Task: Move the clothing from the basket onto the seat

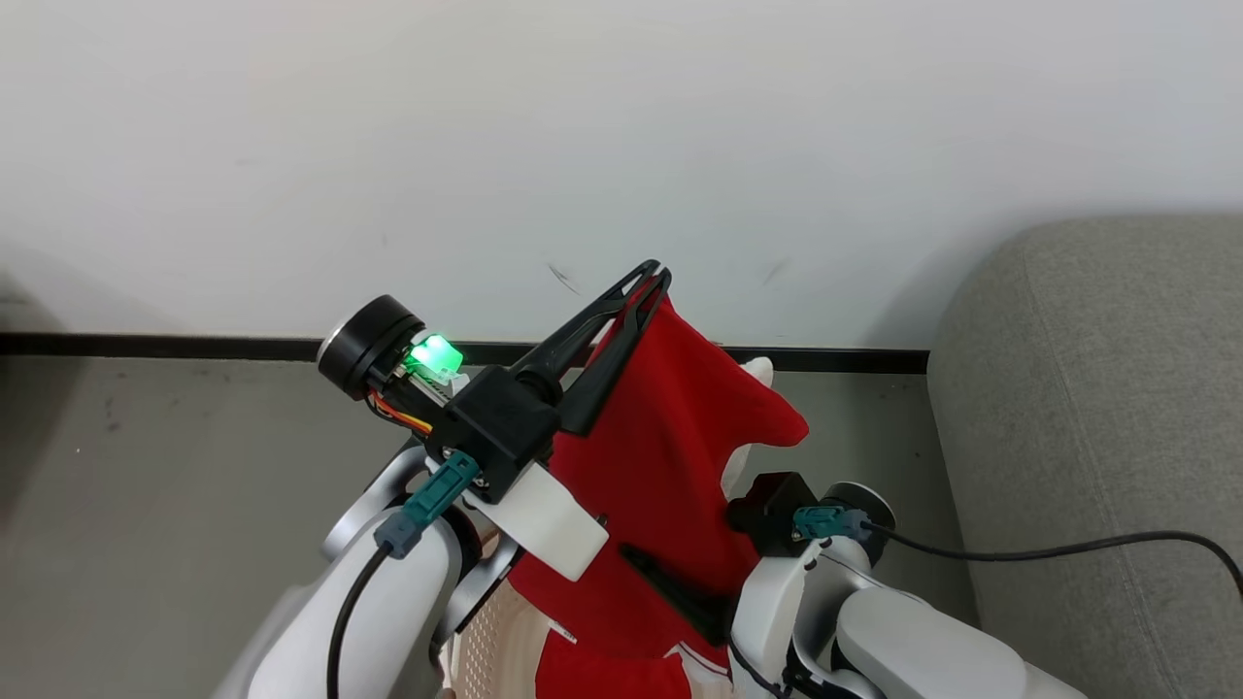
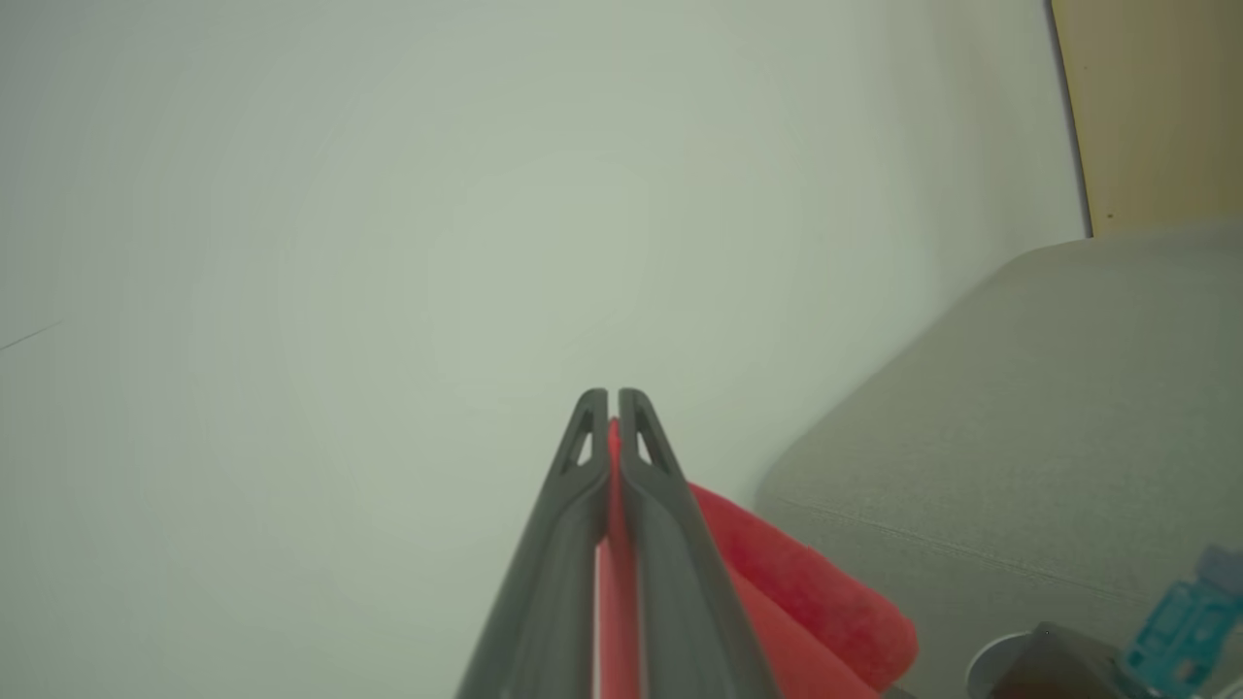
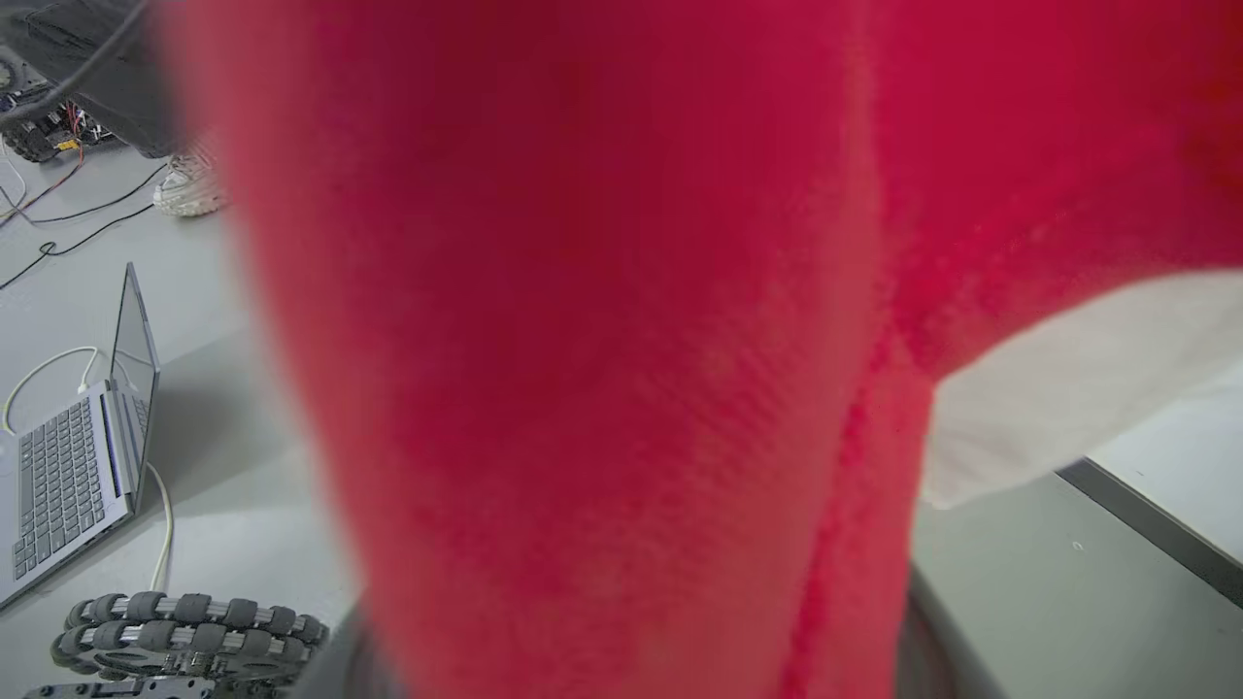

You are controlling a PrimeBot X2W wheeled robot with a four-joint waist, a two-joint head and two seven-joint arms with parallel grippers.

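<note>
A red shirt (image 1: 670, 427) hangs from my left gripper (image 1: 653, 277), which is raised in front of the wall and shut on the shirt's top edge; red cloth (image 2: 612, 544) shows between its closed fingers (image 2: 670, 544). A white collar piece (image 1: 757, 374) pokes out behind the shirt. Lower down, one dark finger (image 1: 680, 592) of my right gripper (image 1: 636, 563) lies across the front of the hanging shirt, and red fabric (image 3: 602, 340) covers the right wrist view with dark shapes wide apart at its bottom. The cream perforated basket (image 1: 495, 641), with more red clothing (image 1: 612, 680) in it, sits below. The grey-green sofa (image 1: 1088, 437) stands to the right.
A white wall with a black skirting strip (image 1: 155, 346) runs behind, above grey floor (image 1: 146, 485). In the right wrist view an open laptop (image 3: 68, 476) with cables, a roller wheel (image 3: 184, 621) and a person's shoe (image 3: 189, 184) are on the floor. A wooden panel (image 2: 1156, 107) stands beyond the sofa.
</note>
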